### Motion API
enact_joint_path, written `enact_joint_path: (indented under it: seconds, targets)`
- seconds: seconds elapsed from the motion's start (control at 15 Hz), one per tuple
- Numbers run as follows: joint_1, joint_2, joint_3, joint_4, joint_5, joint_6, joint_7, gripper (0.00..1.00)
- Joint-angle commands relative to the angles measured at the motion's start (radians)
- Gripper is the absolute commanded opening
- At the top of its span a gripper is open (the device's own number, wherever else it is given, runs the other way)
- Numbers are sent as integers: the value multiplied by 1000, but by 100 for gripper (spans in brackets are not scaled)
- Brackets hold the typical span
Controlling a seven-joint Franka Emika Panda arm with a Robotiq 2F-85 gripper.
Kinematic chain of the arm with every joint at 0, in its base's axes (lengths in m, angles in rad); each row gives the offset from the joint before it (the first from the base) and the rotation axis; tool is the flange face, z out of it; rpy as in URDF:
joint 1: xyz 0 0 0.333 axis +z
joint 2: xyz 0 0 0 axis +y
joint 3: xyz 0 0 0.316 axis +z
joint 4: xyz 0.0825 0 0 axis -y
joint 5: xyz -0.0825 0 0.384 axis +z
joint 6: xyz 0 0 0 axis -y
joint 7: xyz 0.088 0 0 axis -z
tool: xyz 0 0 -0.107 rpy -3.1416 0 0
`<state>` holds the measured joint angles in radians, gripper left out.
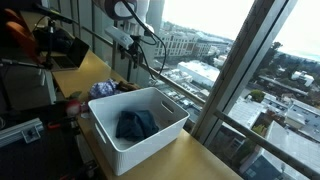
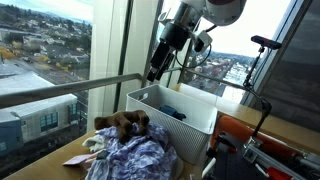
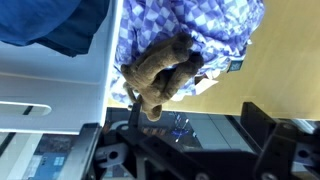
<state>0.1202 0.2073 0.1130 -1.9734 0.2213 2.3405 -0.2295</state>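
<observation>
Hanging in the air with its jaws spread wide and nothing between them, the gripper (image 2: 154, 72) sits above the spot where the brown plush toy (image 2: 124, 124) meets the long side wall of the white bin (image 2: 172, 118). In the wrist view the toy (image 3: 165, 72) lies just outside the bin's rim (image 3: 112, 60), on top of a blue-and-white patterned cloth (image 3: 195, 25). The gripper's fingers (image 3: 92, 145) frame it from below with open space on both sides. Inside the bin a dark blue garment (image 1: 135, 124) lies crumpled on the bottom, well below the rim. The bin stands on a wooden table (image 1: 200, 160) close to its window-side edge. A metal window rail (image 2: 60, 88) runs just behind the toy and cloth, so room is tight on that side. The air above the bin's open top is clear.
</observation>
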Motion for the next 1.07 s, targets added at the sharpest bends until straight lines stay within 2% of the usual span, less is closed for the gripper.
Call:
enact_joint_path:
  seconds: [0.0,1.0]
  targets:
    - [30,-20,26,-61,-78,49,58,100]
    - [88,24,68,-141,-209,108,92,100]
